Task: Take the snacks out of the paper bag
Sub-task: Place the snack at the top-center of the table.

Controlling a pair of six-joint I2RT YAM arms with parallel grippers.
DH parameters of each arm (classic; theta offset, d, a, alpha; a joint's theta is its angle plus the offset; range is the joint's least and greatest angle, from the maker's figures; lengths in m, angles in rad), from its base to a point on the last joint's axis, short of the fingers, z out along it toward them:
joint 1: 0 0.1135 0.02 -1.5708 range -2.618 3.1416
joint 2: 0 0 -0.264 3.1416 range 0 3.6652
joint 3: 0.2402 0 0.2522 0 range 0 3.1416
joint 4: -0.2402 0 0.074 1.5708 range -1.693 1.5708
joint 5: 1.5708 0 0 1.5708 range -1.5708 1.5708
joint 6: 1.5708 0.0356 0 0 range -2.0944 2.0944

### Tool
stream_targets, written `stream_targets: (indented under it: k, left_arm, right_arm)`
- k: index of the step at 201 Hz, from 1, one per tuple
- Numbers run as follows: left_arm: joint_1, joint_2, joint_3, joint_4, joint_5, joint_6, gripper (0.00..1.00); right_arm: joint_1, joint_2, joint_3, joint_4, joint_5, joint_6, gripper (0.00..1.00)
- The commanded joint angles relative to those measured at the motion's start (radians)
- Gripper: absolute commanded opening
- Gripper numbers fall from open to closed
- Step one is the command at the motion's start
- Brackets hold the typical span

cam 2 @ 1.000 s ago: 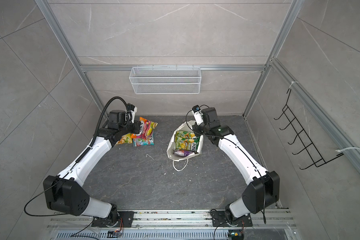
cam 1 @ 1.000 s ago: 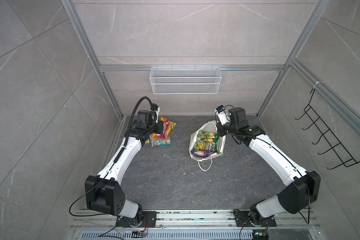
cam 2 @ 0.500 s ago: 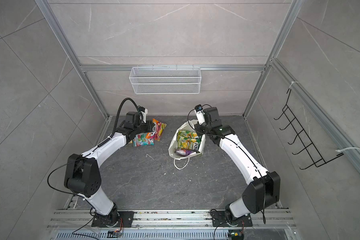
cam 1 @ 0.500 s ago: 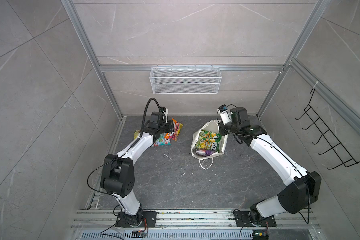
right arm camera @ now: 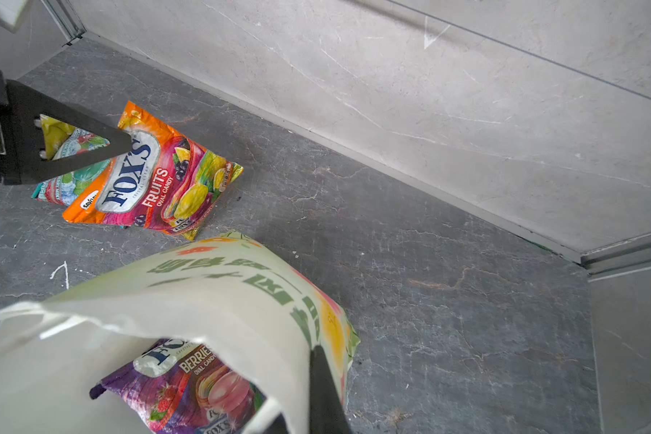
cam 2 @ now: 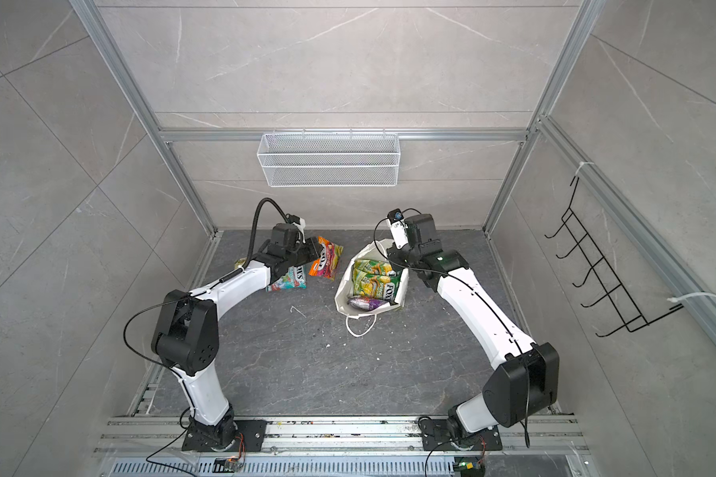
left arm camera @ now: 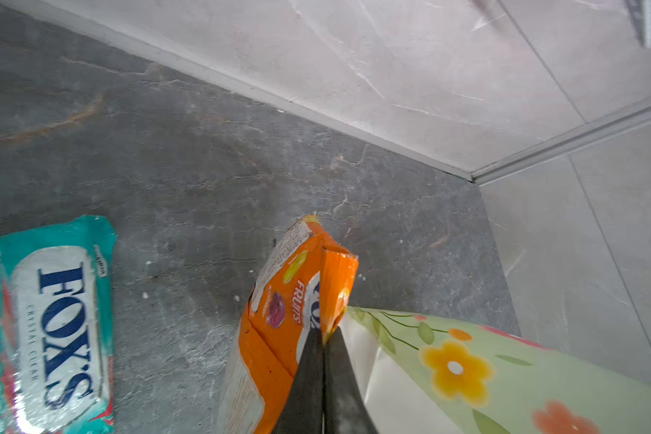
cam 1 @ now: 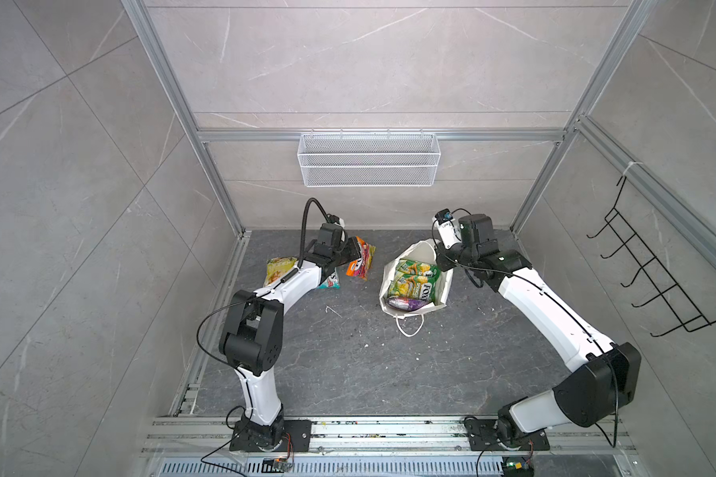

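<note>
The left gripper (left arm camera: 322,340), clamped on the orange FOX'S Fruits packet (cam 1: 361,258), has swung it slightly toward the paper bag (cam 1: 417,250), probably to lay it beside the teal packet (cam 1: 331,284). The right gripper (right arm camera: 315,353) stays pinched on the bag's rim; green-yellow packets (cam 1: 414,283) and a purple packet (cam 1: 406,304) remain inside.

A robotics lab test cell: grey tiled walls (cam 1: 368,62), an aluminium frame (cam 1: 244,136), left arm (cam 1: 290,285) and right arm (cam 1: 546,305) bolted to a rail (cam 1: 389,429), mesh basket (cam 1: 368,165) behind.
</note>
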Motion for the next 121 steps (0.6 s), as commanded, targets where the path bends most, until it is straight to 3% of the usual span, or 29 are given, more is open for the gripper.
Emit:
stream_targets:
  k: [1, 21, 84, 121]
  left_arm:
    - [0.031, 0.038, 0.093, -0.082, -0.020, -0.001, 0.00]
    - [0.054, 0.081, 0.116, -0.120, 0.023, 0.020, 0.00]
    - [0.058, 0.244, 0.373, -0.467, 0.010, 0.326, 0.00]
    - [0.059, 0.284, 0.440, -0.563, -0.002, 0.404, 0.00]
  right_arm:
    - [-0.004, -0.037, 0.012, 0.028, -0.005, 0.023, 0.00]
    - [-0.005, -0.031, 0.013, 0.029, -0.007, 0.024, 0.00]
    - [-0.004, -0.029, 0.009, 0.030, -0.009, 0.029, 0.00]
    - [-0.004, -0.032, 0.004, 0.028, -0.002, 0.027, 0.00]
